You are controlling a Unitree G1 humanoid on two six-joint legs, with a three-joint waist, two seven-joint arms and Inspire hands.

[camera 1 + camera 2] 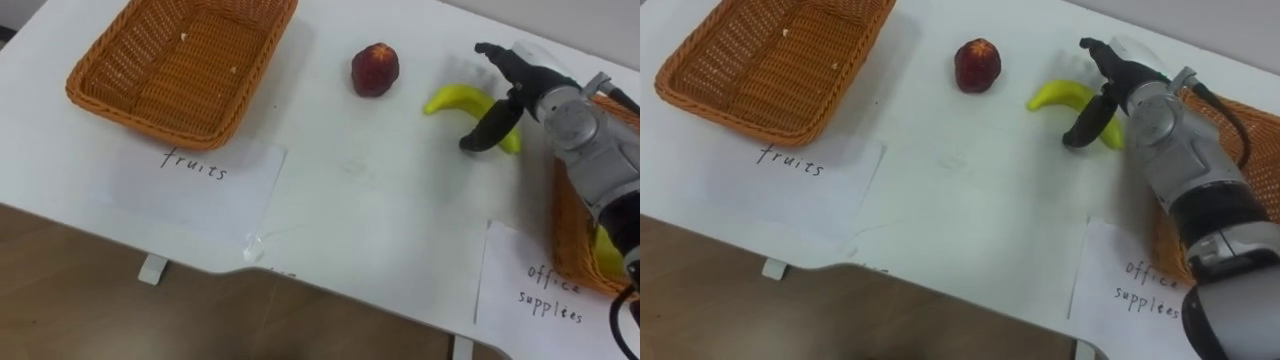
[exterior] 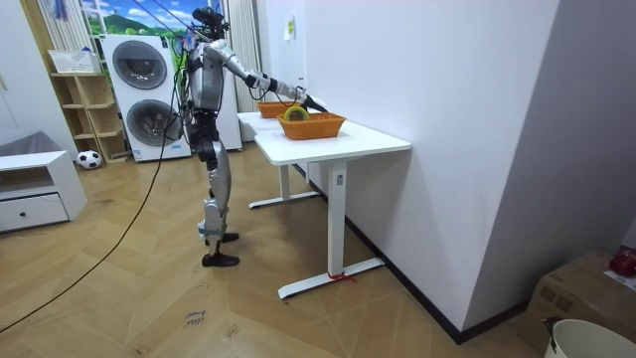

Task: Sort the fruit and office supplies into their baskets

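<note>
Right hand (image 1: 522, 88): fingers (image 1: 495, 52) apart and mostly straight, reaching over the banana (image 1: 452, 99). The thumb curves down on the banana's near side, and nothing is clamped.

Banana: lies flat on the white desk (image 1: 350, 200), partly under the hand. Its long axis runs left to right. The left tip points towards the red fruit (image 1: 375, 70), and the right end angles slightly nearer the robot.

Red fruit: round, on the desk, left of the banana and apart from it.

Left basket (image 1: 110, 60): wicker, at the far left, with a paper label (image 1: 195, 180) in front.

Right basket (image 1: 568, 235): wicker, beside the right forearm, holding a yellow item (image 1: 606, 250). A second paper label (image 1: 530, 290) lies beside it.
</note>
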